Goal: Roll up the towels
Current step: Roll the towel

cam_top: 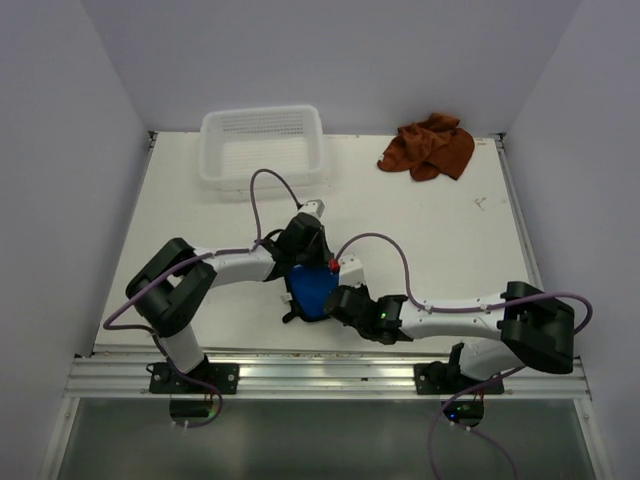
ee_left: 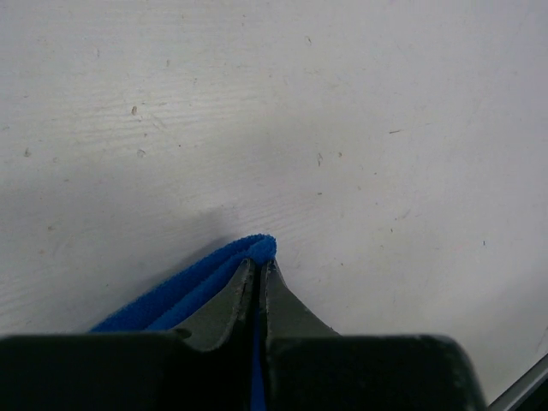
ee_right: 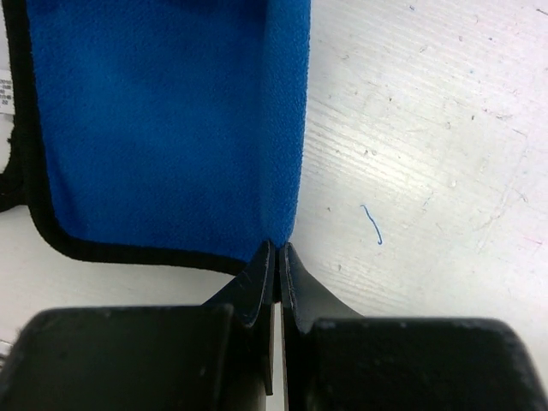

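Note:
The bright blue towel (cam_top: 315, 288) lies folded on the white table near the front, between both grippers. My left gripper (cam_top: 303, 268) comes in from its far side and is shut on a folded blue edge (ee_left: 201, 287), with blue cloth showing between the fingers (ee_left: 235, 300). My right gripper (cam_top: 335, 298) is shut on the towel's near right corner, where the black hem (ee_right: 128, 253) meets the fold. In the right wrist view the blue towel (ee_right: 171, 128) spreads flat ahead of that gripper (ee_right: 278, 250). The rust-brown towel (cam_top: 430, 148) lies crumpled at the back right, away from both arms.
A white mesh basket (cam_top: 262, 150) stands at the back left of the table. A metal rail (cam_top: 330, 375) runs along the near edge by the arm bases. Walls close in the table on three sides. A loose blue thread (ee_right: 372, 224) lies right of the towel.

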`<action>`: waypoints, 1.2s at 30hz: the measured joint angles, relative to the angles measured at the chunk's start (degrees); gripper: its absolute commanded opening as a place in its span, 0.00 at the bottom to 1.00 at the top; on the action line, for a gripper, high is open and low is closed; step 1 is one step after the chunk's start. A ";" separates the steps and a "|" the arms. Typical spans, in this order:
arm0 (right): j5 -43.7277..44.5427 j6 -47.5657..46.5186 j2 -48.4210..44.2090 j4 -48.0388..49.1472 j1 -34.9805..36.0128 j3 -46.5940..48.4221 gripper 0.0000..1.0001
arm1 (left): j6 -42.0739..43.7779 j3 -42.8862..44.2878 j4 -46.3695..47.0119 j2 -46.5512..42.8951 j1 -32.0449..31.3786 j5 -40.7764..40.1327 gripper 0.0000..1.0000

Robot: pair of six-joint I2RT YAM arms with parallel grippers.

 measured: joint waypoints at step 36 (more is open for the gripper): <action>21.44 -3.04 25.31 -21.94 14.71 19.02 0.00 | -1.64 -10.62 11.04 -2.86 4.39 9.01 0.00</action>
